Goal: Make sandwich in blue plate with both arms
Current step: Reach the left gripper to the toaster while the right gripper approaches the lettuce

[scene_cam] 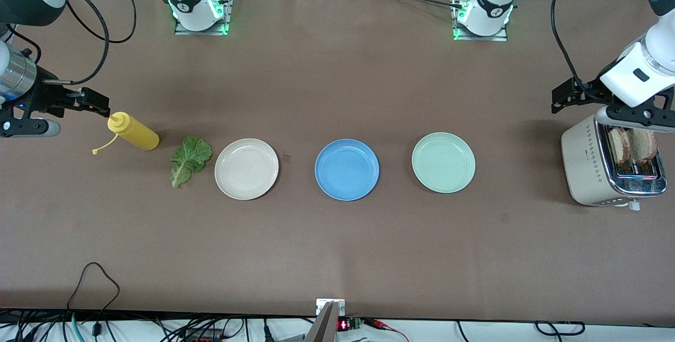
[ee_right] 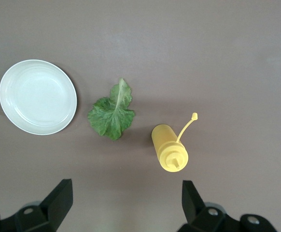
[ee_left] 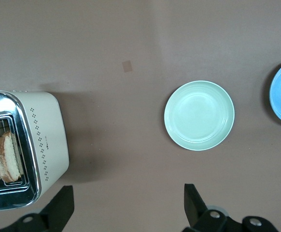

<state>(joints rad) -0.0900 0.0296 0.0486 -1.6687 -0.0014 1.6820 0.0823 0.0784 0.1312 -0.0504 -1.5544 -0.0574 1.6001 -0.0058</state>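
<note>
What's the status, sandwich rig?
Left pincer open, over the toaster. Right pincer open, over the mustard bottle. Blue plate bare; toast in toaster, lettuce on table. Nothing blocking.

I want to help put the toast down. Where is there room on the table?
All three round plates lie bare: the cream plate, the matte blue plate and the pale green plate. Brown table shows between them too. It is crowded by the lettuce leaf and yellow squeeze bottle, and around the cream toaster.
</note>
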